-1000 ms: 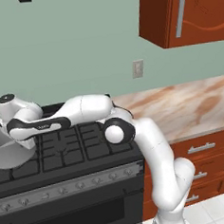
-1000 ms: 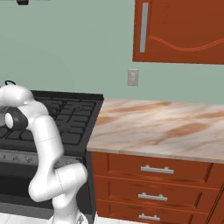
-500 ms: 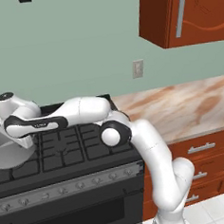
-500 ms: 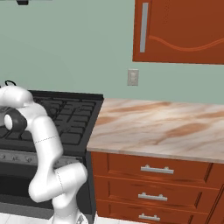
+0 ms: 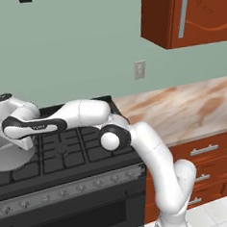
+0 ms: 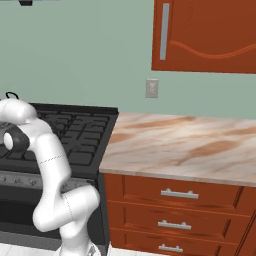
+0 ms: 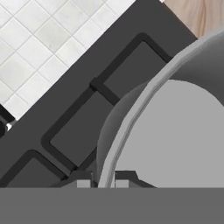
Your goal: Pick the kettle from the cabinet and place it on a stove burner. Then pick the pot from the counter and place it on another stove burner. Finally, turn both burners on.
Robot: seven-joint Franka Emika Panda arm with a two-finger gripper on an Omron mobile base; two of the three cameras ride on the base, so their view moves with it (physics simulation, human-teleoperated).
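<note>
I see my arm stretched far out to nine o'clock in the left base view, low over the black stove point(image 5: 65, 153). The jaws point(image 7: 105, 180) are clenched on the rim of the pot point(image 7: 175, 131); in the hand view one dark tip sits outside the thin grey wall and the other tip sits inside it. The pot is wide and grey, with nothing in it that I can see. It sits at the nine o'clock edge of the left base view point(image 5: 7, 152), over the front grate of the stove burners point(image 5: 79, 147) (I cannot tell if its bottom is touching the grate or just above it). In the hand view the black grate bars point(image 7: 78, 118) run under the pot, white floor tiles point(image 7: 39, 48) show at eleven o'clock, and a bit of pink desk shows at one o'clock.

In the right base view a thin black arch point(image 6: 10, 95) pokes up behind my arm at nine o'clock, at the back of the stove. It could be the kettle handle, but I cannot tell.

The desk point(image 6: 190, 145) is beige-pink with brown veins, at three o'clock from the stove. The cabinet point(image 5: 189, 13) hangs above it with its door shut and its grey bar handle point(image 5: 182, 12) upright. A wall socket point(image 6: 151, 88) sits on the green wall between them.
</note>
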